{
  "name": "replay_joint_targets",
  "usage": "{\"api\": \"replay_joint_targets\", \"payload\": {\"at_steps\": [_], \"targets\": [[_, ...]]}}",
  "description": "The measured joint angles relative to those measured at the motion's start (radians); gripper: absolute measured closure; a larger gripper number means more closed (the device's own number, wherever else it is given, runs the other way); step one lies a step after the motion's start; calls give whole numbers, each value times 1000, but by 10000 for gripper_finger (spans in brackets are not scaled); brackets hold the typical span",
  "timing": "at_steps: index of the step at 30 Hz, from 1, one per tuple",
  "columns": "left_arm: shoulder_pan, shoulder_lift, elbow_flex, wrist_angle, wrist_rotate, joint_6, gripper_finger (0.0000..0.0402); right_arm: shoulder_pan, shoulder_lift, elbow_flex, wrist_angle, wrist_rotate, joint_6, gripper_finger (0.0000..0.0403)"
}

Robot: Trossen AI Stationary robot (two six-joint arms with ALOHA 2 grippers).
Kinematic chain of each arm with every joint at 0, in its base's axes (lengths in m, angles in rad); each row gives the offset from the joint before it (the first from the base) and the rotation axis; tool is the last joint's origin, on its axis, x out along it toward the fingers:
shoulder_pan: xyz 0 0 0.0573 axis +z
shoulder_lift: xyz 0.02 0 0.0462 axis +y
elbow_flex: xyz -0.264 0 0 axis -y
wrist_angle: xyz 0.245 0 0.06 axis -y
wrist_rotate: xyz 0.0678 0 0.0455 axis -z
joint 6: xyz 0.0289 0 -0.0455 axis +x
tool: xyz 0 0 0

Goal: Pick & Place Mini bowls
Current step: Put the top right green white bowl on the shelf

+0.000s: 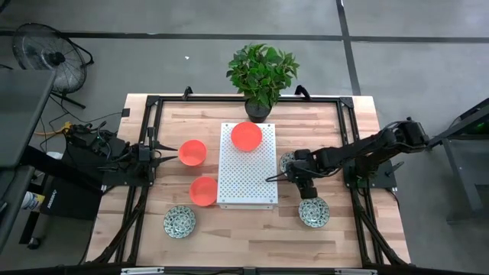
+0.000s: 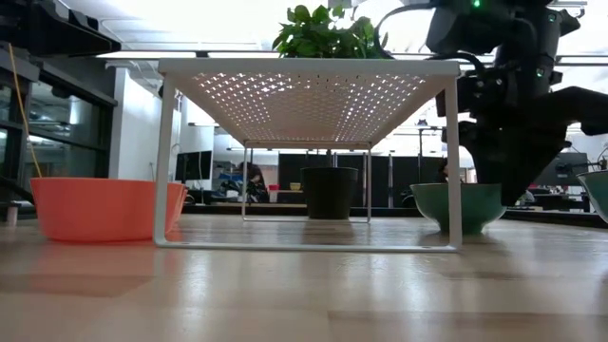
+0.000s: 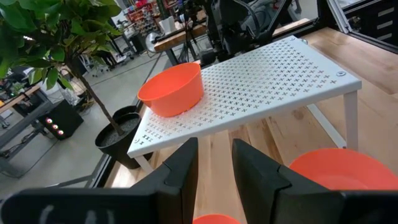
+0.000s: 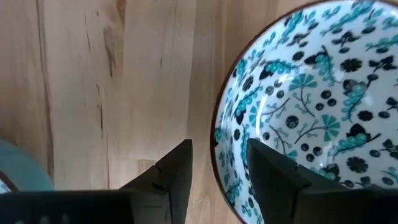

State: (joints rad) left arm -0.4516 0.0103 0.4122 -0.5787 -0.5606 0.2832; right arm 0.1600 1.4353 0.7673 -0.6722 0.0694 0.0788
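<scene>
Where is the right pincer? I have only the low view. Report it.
Observer: The right pincer is open, astride the rim of a white round bowl with dark green pattern, right of the white perforated metal rack.
Operator: Tell me what is on the rack.
Observer: One plain orange round bowl, at the end nearest the green potted plant.
Operator: Report the left pincer.
Observer: Open and empty, left of the rack, beside a second orange bowl.

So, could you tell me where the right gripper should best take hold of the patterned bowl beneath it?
Probably by the rim of the patterned bowl, from straight above. It sits upright and open, and its thin wall suits one finger inside, one outside. The right gripper, open, already hangs near that edge, with bare table alongside for the outer finger.
</scene>
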Motion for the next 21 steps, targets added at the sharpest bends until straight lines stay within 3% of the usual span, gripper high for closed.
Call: {"api": "replay_joint_targets", "payload": {"at_steps": [21], "targets": [[0, 0, 0, 0, 0, 0, 307, -1, -3, 23, -3, -4, -39, 387]]}}
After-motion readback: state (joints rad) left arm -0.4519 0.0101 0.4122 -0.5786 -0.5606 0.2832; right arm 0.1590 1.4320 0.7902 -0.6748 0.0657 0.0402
